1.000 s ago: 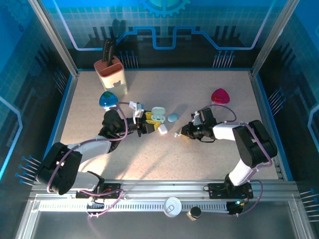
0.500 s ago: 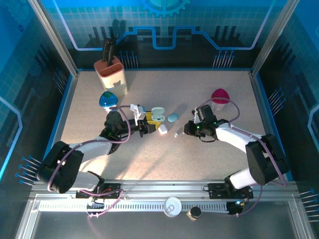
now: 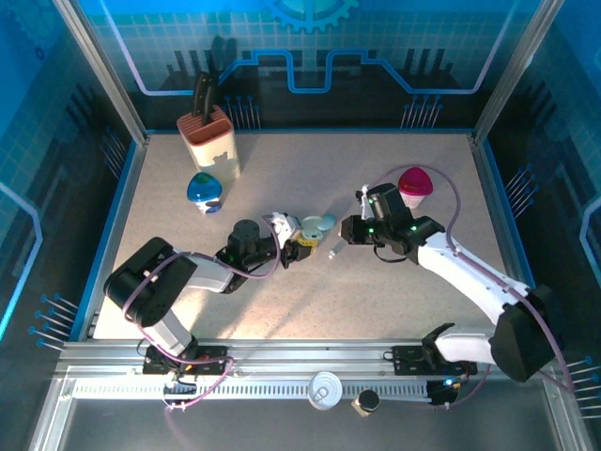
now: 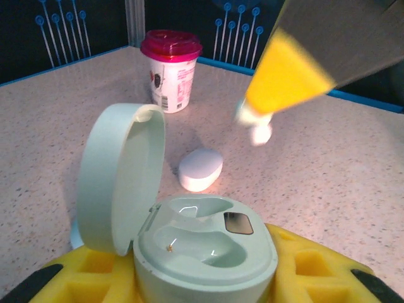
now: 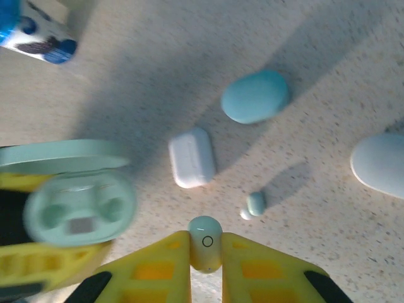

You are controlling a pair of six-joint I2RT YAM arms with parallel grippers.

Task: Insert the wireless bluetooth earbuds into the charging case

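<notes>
Left to right: my left jaws are clamped snug on the base of the mint charging case [image 4: 205,252], near the middle of the worktop [image 3: 282,178], with its lid [image 4: 120,177] flipped up and the sockets facing up. Between my two sets of jaws, a white boxy case [image 5: 192,158] and a loose earbud [image 5: 254,205] lie on the worktop. My right jaws are pinched nearly shut on the second earbud [image 5: 205,243], held up off the worktop just right of the open case. A pink-lidded cup [image 3: 414,183] stands farther right.
</notes>
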